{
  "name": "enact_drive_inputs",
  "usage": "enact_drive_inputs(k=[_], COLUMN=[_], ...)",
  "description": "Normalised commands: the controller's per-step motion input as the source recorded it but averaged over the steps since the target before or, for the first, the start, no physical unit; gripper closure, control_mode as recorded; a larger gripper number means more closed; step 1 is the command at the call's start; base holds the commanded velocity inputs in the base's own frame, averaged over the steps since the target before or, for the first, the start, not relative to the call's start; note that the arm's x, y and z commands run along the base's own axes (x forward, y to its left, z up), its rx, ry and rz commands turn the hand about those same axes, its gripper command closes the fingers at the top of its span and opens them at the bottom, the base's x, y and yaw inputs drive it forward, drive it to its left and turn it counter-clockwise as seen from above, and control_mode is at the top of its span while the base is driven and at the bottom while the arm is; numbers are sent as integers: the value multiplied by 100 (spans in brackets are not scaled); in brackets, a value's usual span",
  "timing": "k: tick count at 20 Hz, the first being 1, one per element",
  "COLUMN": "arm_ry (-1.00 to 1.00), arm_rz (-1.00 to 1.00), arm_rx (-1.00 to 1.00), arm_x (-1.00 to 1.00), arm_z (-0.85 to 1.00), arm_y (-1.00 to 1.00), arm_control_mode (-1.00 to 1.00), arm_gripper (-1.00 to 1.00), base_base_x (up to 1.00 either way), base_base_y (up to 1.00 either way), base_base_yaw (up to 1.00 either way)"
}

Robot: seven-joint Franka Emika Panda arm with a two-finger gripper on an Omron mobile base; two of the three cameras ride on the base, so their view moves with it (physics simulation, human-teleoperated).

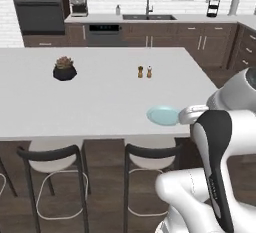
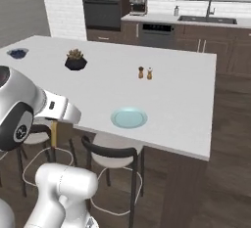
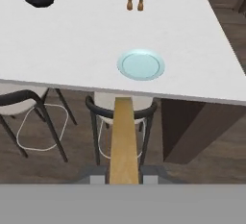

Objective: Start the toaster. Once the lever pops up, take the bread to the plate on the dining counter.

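Left base view – plate (image 1: 163, 115): lies right of centre, near the front edge of the dining counter (image 1: 90, 102); nothing on it yet.
Left base view – clutter: a potted plant (image 1: 64, 69) at left centre and two shakers (image 1: 144, 71) near the middle, both well apart from the plate.
Right base view – bread (image 2: 54, 133): a thin golden edge under the wrist at left centre, out over the stools (image 2: 115, 158), short of the counter.
Right base view – risk: the slice sits at or below counter height, I judge; moving straight ahead could knock it on the counter edge.
Hand view – gripper (image 3: 124, 172): jaws narrow, closed on the bread (image 3: 124, 139), which runs up the lower centre, edge-on.
Hand view – plate (image 3: 141, 65): above centre, slightly right of the slice's line.
Hand view – risk: the slice is pinched at one end only; a bump or early release would drop it between the stools (image 3: 122, 117).
Hand view – risk: released without shifting right, it may land half off the rim.
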Motion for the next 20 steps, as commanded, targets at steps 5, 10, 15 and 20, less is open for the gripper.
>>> enact_drive_inputs(k=[5,10,15,20], arm_ry=[0,0,0,0], arm_rz=[0,0,0,0], arm_rx=[0,0,0,0], arm_x=[0,0,0,0], arm_z=[0,0,0,0], arm_y=[0,0,0,0], arm_control_mode=[100,100,100,100], arm_gripper=[100,100,100,100], base_base_x=[56,46,42,5], base_base_y=[32,7,15,2], base_base_yaw=[-26,-10,-1,0])
